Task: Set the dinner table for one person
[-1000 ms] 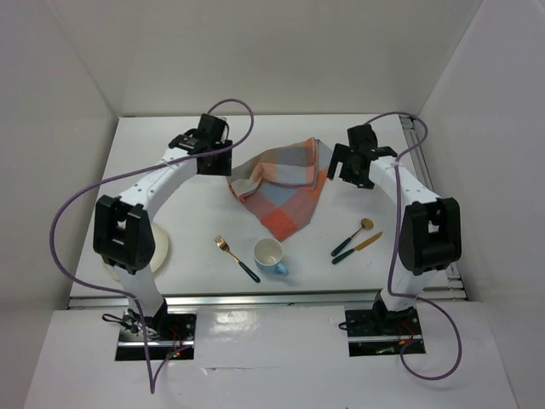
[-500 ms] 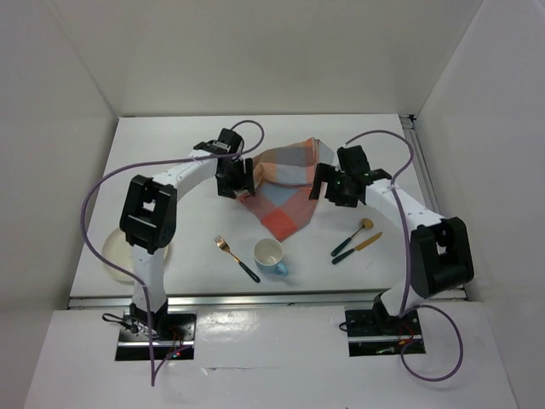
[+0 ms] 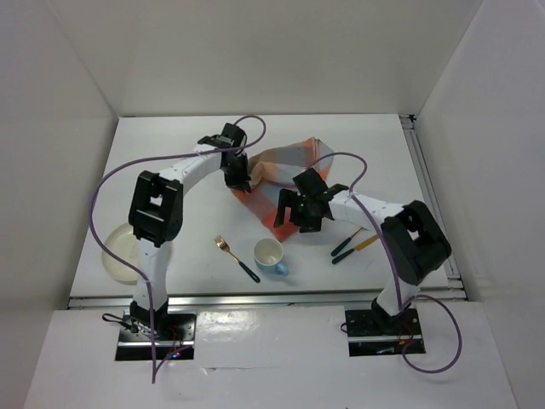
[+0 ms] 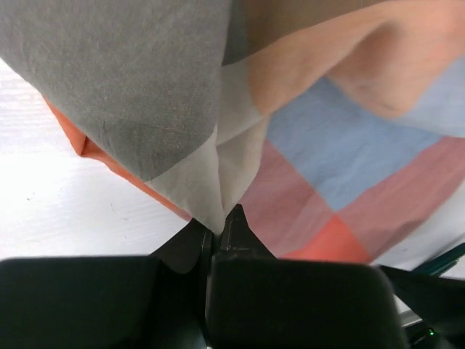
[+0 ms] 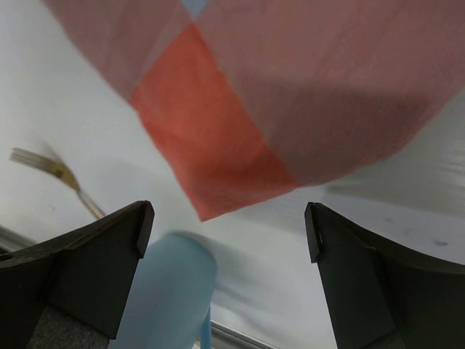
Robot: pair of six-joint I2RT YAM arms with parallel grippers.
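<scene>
On matte-white flat bench [image 3: 170, 158] | left hand [image 4: 218, 227] clamped on far-left fold of orange, blue and grey checked cloth [image 3: 285, 162] | right hand [image 5: 227, 218] spread apart, facing its near orange corner.

Bright, even light; right wrist view motion-blurred, the mug [image 5: 174, 291] smeared.
</scene>
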